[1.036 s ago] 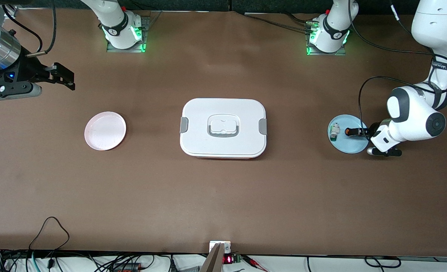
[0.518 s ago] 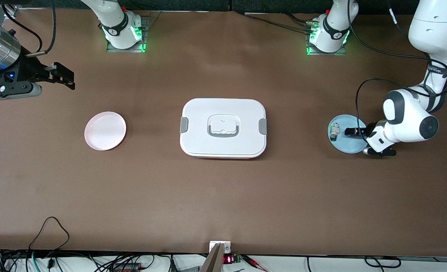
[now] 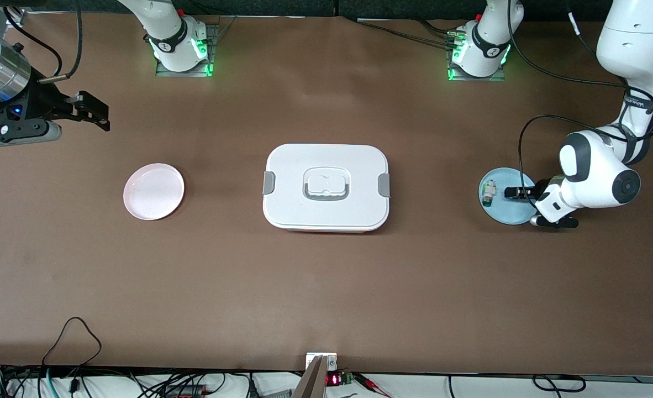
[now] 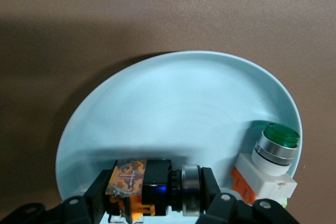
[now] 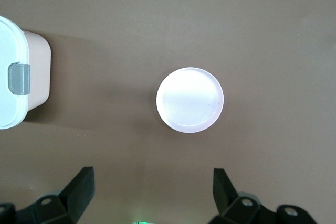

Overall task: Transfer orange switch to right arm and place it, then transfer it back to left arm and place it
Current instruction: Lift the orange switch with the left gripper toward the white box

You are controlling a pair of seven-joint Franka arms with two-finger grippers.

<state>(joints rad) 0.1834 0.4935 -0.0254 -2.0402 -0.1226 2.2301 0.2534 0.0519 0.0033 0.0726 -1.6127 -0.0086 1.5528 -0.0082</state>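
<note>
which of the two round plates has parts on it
The light blue round plate at the left arm's end of the table: it holds the orange switch and a green-capped white component. The pink round plate is bare.

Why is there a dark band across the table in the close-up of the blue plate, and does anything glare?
Left wrist view: the dark band above the blue plate is a shadow, probably the arm's; the green-capped component shows a small highlight. Front view: green lights glow at both arm bases; the box lid looks bright but not washed out. Right wrist view: the pink plate looks nearly white.
</note>
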